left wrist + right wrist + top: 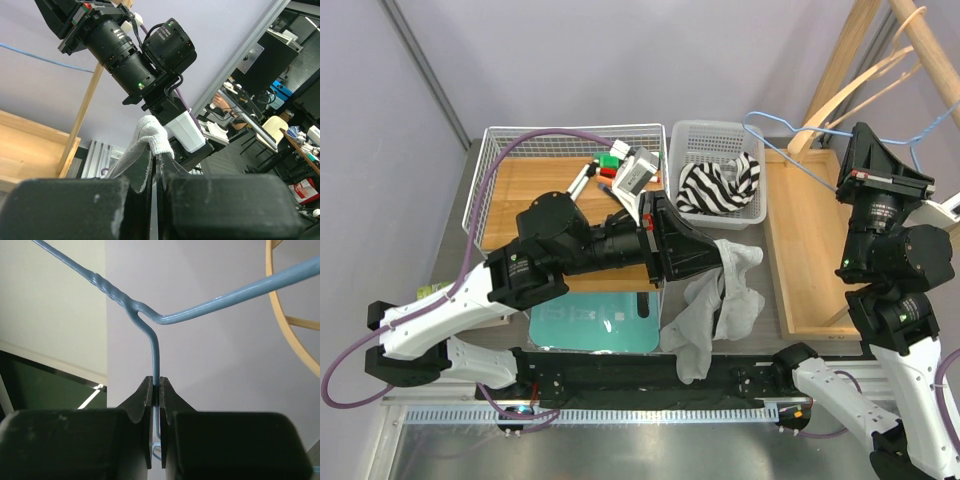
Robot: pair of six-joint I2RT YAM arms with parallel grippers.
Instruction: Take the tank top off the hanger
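Note:
The tank top [720, 300] is pale grey-white knit fabric that hangs from my left gripper [718, 256] down toward the table's front edge. In the left wrist view, my left gripper [155, 156] is shut on a fold of the tank top [150, 134]. The hanger [790, 135] is thin blue wire, held up at the right. It looks bare and apart from the cloth. My right gripper [860, 135] is shut on it. The right wrist view shows my right gripper [157, 387] pinching the hanger [152, 342] just below its twisted neck.
A wire basket [485, 180] at the back left holds a wooden board and small items. Beside it, a white plastic basket [692, 135] holds a zebra-striped cloth [720, 185]. A teal mat [595, 325] lies under the left arm. A wooden tray [810, 250] and wooden hangers [865, 85] stand at the right.

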